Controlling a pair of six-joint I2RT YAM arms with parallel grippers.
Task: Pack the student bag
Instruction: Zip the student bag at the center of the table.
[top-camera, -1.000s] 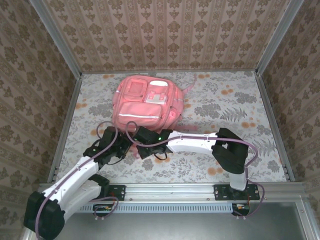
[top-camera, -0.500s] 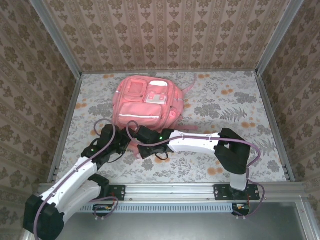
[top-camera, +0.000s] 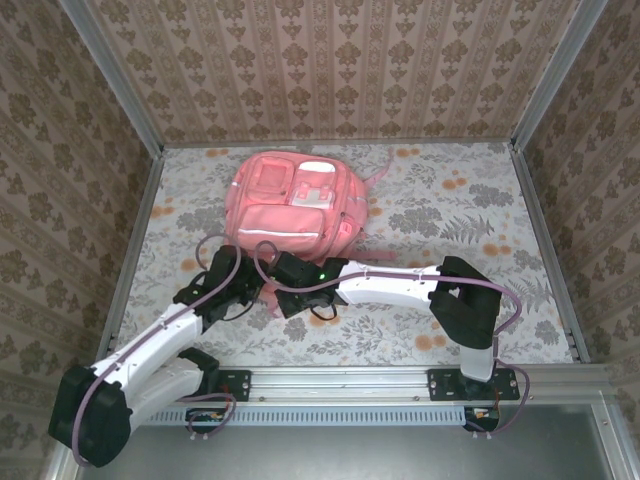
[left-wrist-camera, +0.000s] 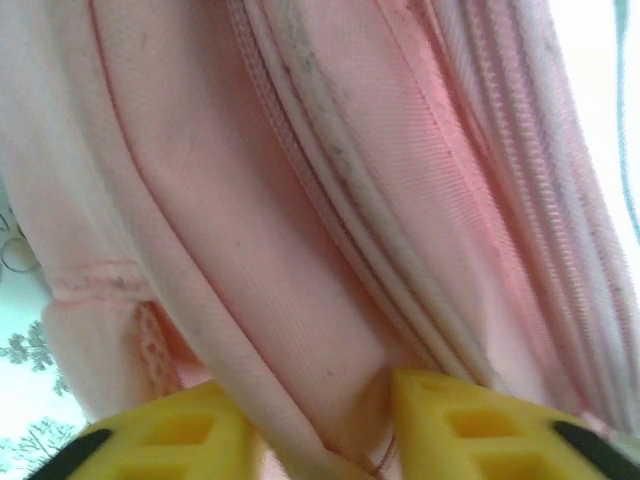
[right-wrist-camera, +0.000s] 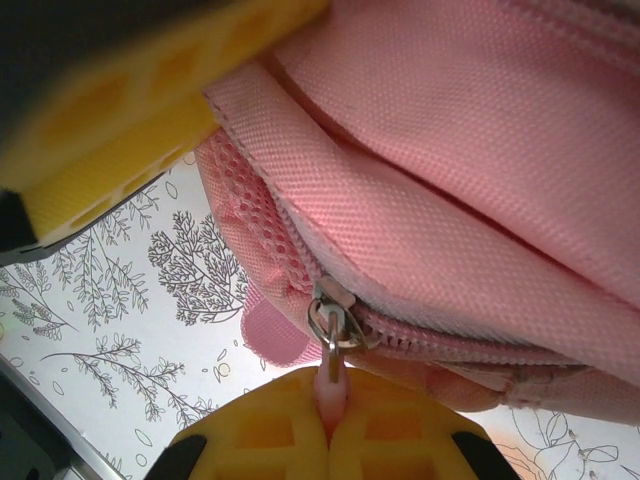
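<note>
right claw (right-wrist-camera: 328, 425): clenched on zipper pull (right-wrist-camera: 328, 382)
left claw (left-wrist-camera: 320, 420): astride student bag (left-wrist-camera: 330, 250) fold, grip unclear
tip: tug along zipper (right-wrist-camera: 440, 345), fabric taut

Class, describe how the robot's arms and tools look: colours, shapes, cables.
The left arm and right arm have white links and black joints, with purple cables looping along them. The left tool and right tool have yellow fingers with cut-out pockets.

Leaf-and-flower printed tablecloth (top-camera: 450, 225) between damask-papered walls (top-camera: 340, 70), aluminium rail (top-camera: 340, 380) along the near edge.
</note>
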